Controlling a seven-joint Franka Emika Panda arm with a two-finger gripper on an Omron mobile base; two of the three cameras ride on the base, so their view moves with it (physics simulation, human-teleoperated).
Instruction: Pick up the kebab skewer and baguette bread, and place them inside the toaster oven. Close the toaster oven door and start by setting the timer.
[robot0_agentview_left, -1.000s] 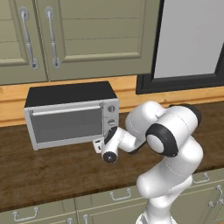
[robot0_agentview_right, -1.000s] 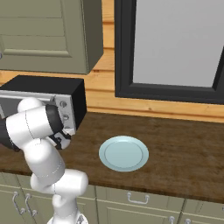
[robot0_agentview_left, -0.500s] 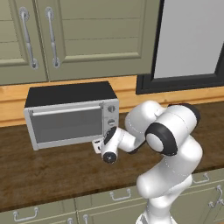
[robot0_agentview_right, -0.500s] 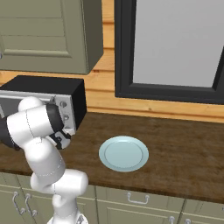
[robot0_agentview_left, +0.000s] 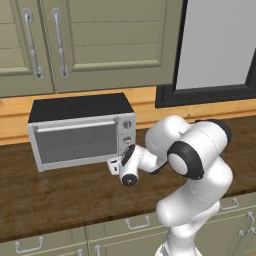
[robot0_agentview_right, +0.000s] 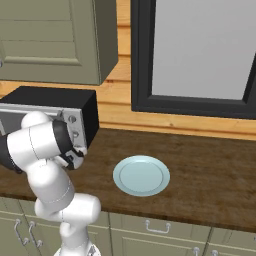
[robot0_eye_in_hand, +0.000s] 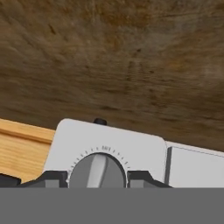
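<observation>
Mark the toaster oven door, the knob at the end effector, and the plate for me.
toaster oven door (robot0_agentview_left: 75, 143): left base view, glass middle.
knob (robot0_eye_in_hand: 97, 171): hand view, its raised ridge.
plate (robot0_agentview_right: 141, 175): right base view, its centre.

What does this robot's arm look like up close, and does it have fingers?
The arm is a chain of smooth, rounded glossy white segments, with dark black bands at the joints. It ends in a small white gripper with two short dark fingers. No cables, labels or markings show on it.

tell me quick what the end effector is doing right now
End effector: closed on a knob of the toaster oven, one finger on each side of it.
</observation>
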